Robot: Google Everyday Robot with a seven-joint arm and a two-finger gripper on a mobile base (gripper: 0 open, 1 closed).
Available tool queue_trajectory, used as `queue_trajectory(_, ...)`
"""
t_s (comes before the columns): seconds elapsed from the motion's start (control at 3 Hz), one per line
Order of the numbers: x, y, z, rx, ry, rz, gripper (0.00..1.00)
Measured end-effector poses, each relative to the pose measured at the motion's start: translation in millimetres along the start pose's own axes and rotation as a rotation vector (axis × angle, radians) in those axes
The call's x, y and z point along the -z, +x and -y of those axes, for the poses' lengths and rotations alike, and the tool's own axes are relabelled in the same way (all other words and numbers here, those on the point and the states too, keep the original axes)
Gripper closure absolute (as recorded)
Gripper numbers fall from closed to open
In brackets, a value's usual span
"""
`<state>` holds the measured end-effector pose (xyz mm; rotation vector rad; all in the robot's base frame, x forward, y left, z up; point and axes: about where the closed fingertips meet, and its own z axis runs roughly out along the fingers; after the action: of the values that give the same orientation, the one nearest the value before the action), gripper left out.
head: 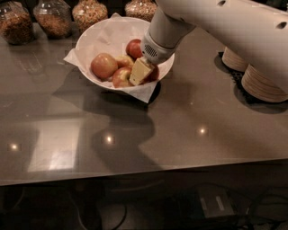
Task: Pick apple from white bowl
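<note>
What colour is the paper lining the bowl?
White, crumpled paper; camera view, with the pincer inside the bowl.

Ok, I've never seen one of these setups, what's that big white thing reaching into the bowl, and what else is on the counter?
That white tube is a robot arm; its gripper, the pale tip, is down inside the white bowl among several apples. One camera looks down on the grey counter; its mount is unknown. Beyond the bowl stand jars of dry food, and stacked beige paper bowls sit at the right. Whether it grips an apple yet, I cannot tell.
</note>
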<state>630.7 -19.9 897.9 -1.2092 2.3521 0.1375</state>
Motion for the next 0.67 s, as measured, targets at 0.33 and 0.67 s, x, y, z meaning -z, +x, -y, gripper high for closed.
queue_trajectory(0.33, -4.4, 5.0, 1.1, -0.004, 0.023, -0.019, 0.5)
queue_trajectory(0.67, -2.0, 5.4, 1.8, 0.007, 0.048, -0.025, 0.69)
